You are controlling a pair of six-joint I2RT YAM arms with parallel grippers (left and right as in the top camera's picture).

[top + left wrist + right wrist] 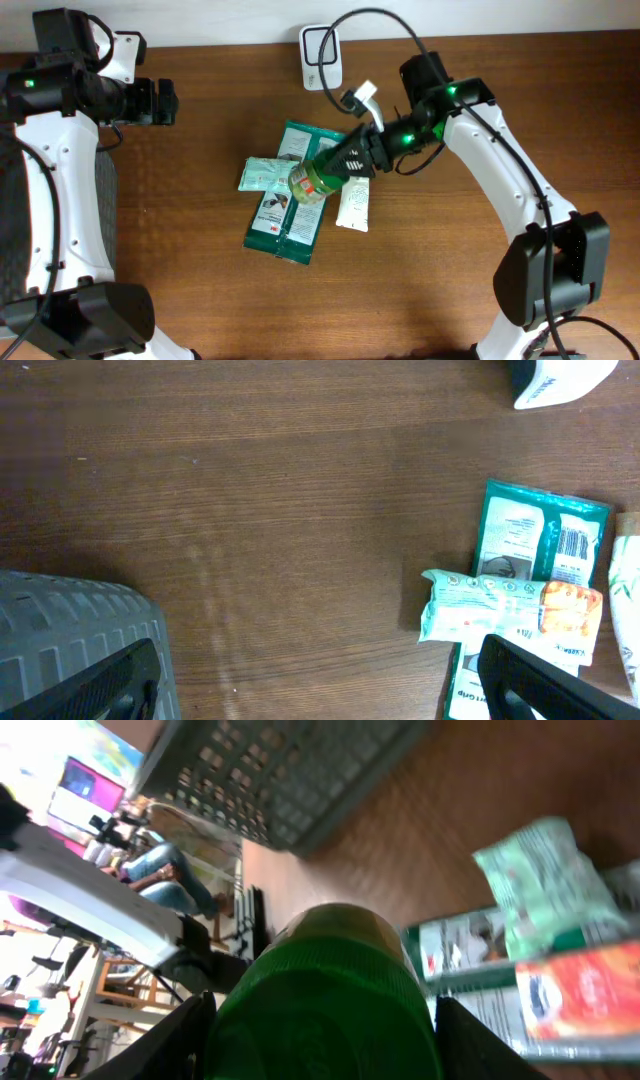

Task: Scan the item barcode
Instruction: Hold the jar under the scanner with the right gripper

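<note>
My right gripper (336, 167) is shut on a jar with a green ribbed cap (312, 179), held tilted over the pile of packets in the middle of the table. In the right wrist view the green cap (325, 1005) fills the space between both fingers (180, 1040). No barcode shows on the jar in any view. A white scanner (322, 57) stands at the table's far edge, and the left wrist view catches its corner (560, 380). My left gripper (168, 102) is open at the far left, over bare wood (320, 680).
Under the jar lie a dark green packet (290, 205), a light green pouch (264, 173) and a white tube (353, 203). The left wrist view shows the pouch (510, 610) and the packet (540, 530). A grey basket (70, 630) stands at the left edge.
</note>
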